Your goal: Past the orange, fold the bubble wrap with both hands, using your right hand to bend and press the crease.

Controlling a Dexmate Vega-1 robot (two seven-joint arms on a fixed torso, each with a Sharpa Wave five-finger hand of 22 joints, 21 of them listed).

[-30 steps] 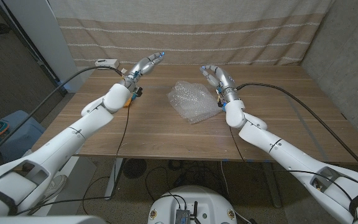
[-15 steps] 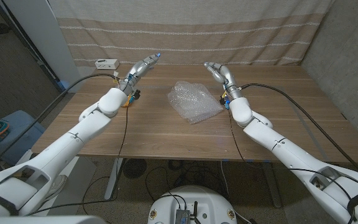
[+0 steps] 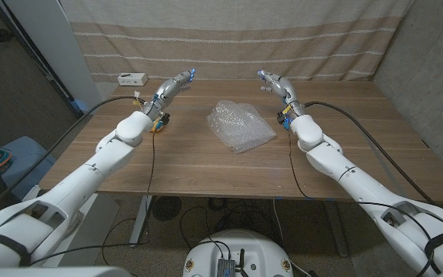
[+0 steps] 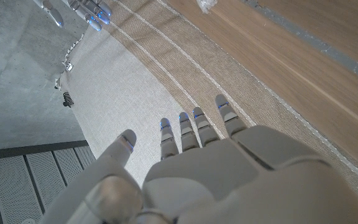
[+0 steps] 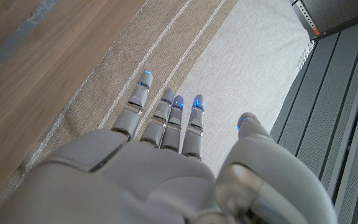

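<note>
Both hands, the left hand and right hand, hover empty with fingers extended, flanking the bubble wrap; the light sheet could skid across the tabletop or spring open if pressed unevenly.

Left hand spread, fingers toward striped curtain beyond wooden table

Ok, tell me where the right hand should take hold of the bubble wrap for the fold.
Probably the bubble wrap's right-hand edge, coming from the right hand's own side. The sheet lies crumpled and low, that edge is nearest the open hand, and nothing stands between them.
</note>
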